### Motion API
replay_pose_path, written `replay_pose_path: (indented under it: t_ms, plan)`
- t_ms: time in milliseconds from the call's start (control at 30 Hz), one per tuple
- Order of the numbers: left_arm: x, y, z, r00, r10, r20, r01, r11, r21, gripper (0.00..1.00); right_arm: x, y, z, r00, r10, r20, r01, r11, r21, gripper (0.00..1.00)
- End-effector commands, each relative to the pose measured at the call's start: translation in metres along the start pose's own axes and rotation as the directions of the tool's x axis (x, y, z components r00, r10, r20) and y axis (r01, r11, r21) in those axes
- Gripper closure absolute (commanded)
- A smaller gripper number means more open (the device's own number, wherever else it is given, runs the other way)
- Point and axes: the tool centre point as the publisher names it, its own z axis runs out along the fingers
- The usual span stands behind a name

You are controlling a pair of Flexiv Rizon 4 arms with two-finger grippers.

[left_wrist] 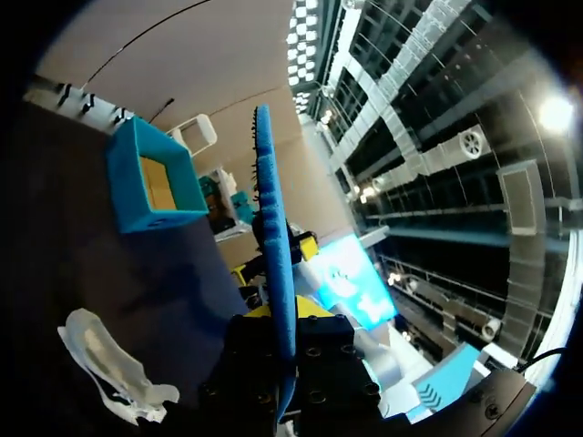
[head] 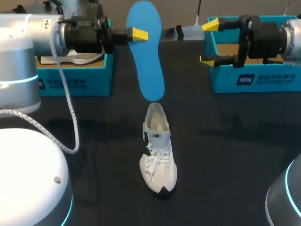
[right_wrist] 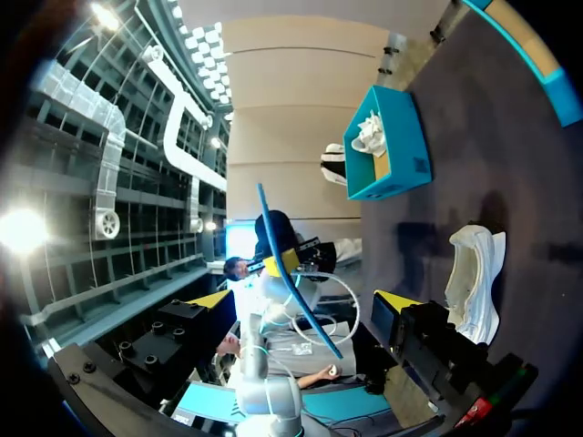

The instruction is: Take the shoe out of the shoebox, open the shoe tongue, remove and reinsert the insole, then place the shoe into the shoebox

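A white sneaker [head: 158, 150] lies on the black table at its middle, heel toward the back. Above and behind it hangs a blue insole [head: 146, 52], heel end down just over the heel, with my left gripper [head: 136, 34] shut on its upper part. In the left wrist view the insole [left_wrist: 271, 246] stands edge-on between the fingers, and the sneaker [left_wrist: 109, 364] lies below beside them. My right gripper [head: 209, 42] is open and holds nothing, in front of the right shoebox [head: 254, 80]. From the right wrist view the sneaker [right_wrist: 474, 273] and the insole [right_wrist: 265, 211] show ahead of that gripper [right_wrist: 305, 300].
A blue shoebox [head: 75, 80] at the back left holds another white shoe under my left arm. The right shoebox [left_wrist: 150, 177] shows a bare cardboard floor. A white cable [head: 66, 108] hangs in a loop from my left arm.
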Motion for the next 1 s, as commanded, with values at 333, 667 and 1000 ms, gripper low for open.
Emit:
replay_pose_path:
  t_ms: [333, 667, 1000]
  plan:
    - [-0.023, 0.005, 0.011, 0.949, -0.296, -0.106, 0.286, 0.953, -0.095, 1.00, -0.001, 0.000, 0.002, 1.000, -0.001, 0.000, 0.001, 1.000, -0.002, 0.00]
    - [-0.038, 0.005, 0.013, 0.950, -0.239, -0.201, 0.229, 0.971, -0.072, 1.00, -0.001, 0.000, 0.002, 1.000, -0.001, 0.000, 0.001, 1.000, -0.002, 0.00]
    - [-0.046, 0.005, 0.011, 0.961, -0.223, -0.161, 0.215, 0.974, -0.068, 1.00, -0.001, 0.000, 0.002, 1.000, -0.001, 0.000, 0.001, 1.000, -0.002, 0.00]
